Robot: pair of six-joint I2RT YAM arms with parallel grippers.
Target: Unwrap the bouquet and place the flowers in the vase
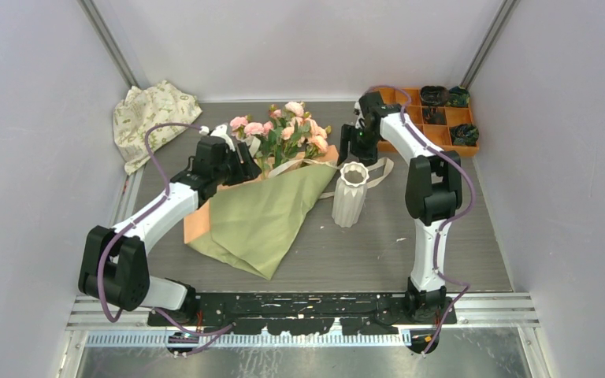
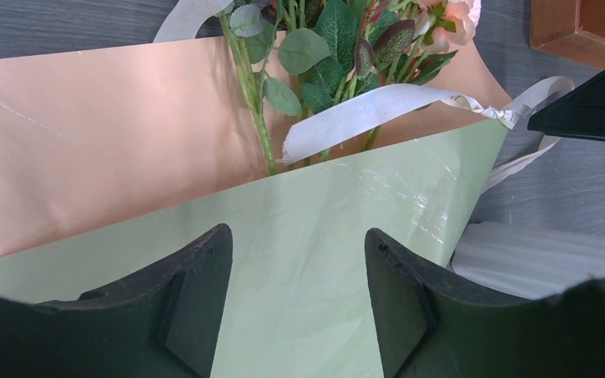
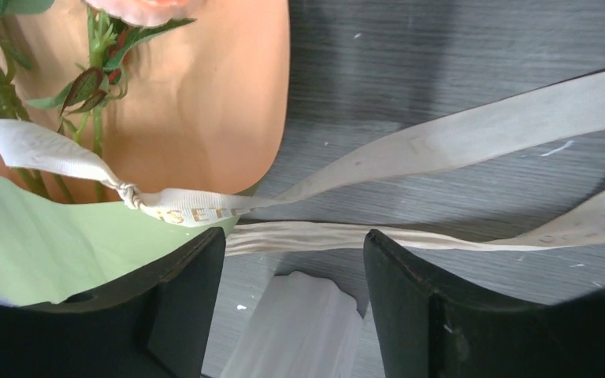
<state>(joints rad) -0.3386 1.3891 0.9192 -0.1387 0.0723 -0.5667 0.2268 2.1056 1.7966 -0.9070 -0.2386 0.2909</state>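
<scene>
- Currently the bouquet [image 1: 272, 213] lies flat on the tabletop [image 1: 410, 228], left of centre. Its blooms point toward the far side and the cone tip toward the near edge, so its long axis runs far to near.
- The paper looks partly loosened: the olive face is up, and the orange lining shows on the left and around the stems.
- The flowers [image 1: 283, 130] are not yet out of the paper. The ribbon [image 3: 441, 146] crosses the stems and is gathered in a small knot [image 3: 130, 193] at the paper's right edge. Its tails trail rightward across the tabletop, passing on the far side of the vase [image 1: 352, 193].
- The vase stands upright just right of the bouquet, with no flowers in it.
- The right end effector [image 3: 295, 244] has its fingers spread with nothing between them. It hangs over the ribbon tails, just beyond the vase, and the knot lies to its left, a little past the fingertips.
- The left end effector [image 2: 299, 244] is likewise spread and holds nothing. It is poised over the olive paper on the bouquet's left flank, near the stems.
- Judging by this, the untying is unfinished. The right arm is nearer the ribbon, whose tails run left to right, while the left arm is well placed to pin the paper.
</scene>
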